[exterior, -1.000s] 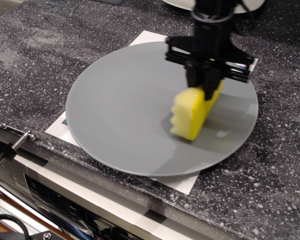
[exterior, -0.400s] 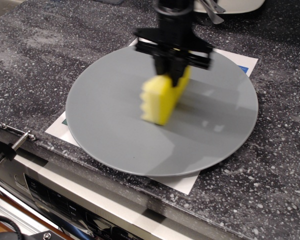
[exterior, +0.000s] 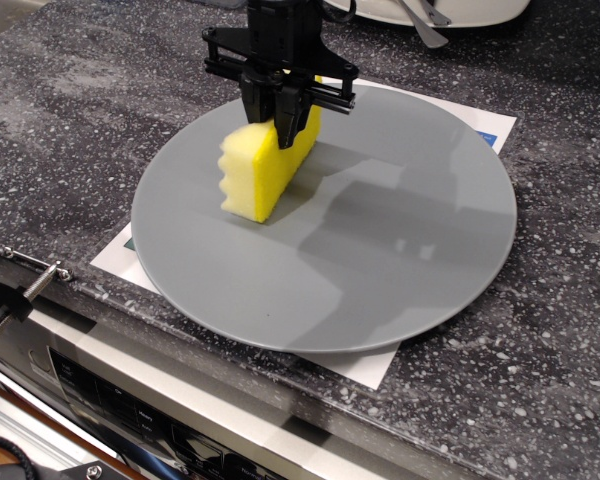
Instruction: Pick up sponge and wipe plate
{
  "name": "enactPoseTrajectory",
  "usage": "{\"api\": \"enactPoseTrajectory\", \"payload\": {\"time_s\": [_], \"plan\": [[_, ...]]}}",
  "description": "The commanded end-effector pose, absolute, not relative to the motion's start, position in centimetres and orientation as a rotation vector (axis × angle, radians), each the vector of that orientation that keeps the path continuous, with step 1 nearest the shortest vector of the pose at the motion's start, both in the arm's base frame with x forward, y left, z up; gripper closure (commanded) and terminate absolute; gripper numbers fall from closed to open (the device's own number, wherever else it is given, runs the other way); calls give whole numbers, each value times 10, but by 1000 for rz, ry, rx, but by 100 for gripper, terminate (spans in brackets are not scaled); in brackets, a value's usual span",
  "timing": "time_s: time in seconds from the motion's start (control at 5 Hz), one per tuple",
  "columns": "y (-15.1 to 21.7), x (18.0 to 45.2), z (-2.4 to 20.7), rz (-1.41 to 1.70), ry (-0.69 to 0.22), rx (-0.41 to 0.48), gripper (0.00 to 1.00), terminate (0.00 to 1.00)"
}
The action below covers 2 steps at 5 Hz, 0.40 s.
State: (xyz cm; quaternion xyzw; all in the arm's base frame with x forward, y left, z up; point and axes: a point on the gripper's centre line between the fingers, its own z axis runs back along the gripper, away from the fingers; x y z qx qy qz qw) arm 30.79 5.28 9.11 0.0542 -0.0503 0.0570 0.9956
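The large round grey plate point(exterior: 380, 250) lies on a white sheet on the dark speckled counter. My black gripper point(exterior: 280, 118) comes down from the top and is shut on the upper back end of the bright yellow sponge point(exterior: 262, 172). The sponge rests on the plate's left part, its pale wavy side facing left. The gripper's shadow falls across the middle of the plate.
A white dish point(exterior: 460, 10) with a utensil stands at the top edge, behind the plate. White paper point(exterior: 360, 365) shows under the plate. The counter's front edge point(exterior: 180, 330) runs below, with an appliance panel and a metal clamp point(exterior: 40, 280) at the left.
My gripper has carried the sponge across the plate from the right side to the left side, dragging it along the surface.
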Motion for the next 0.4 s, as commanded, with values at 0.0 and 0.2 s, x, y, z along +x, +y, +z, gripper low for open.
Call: {"api": "enactPoseTrajectory", "payload": {"time_s": [0.0, 0.2], "plan": [[47, 305, 86, 73, -113, 146, 100, 0], [28, 302, 70, 76, -94, 129, 100, 100]]}}
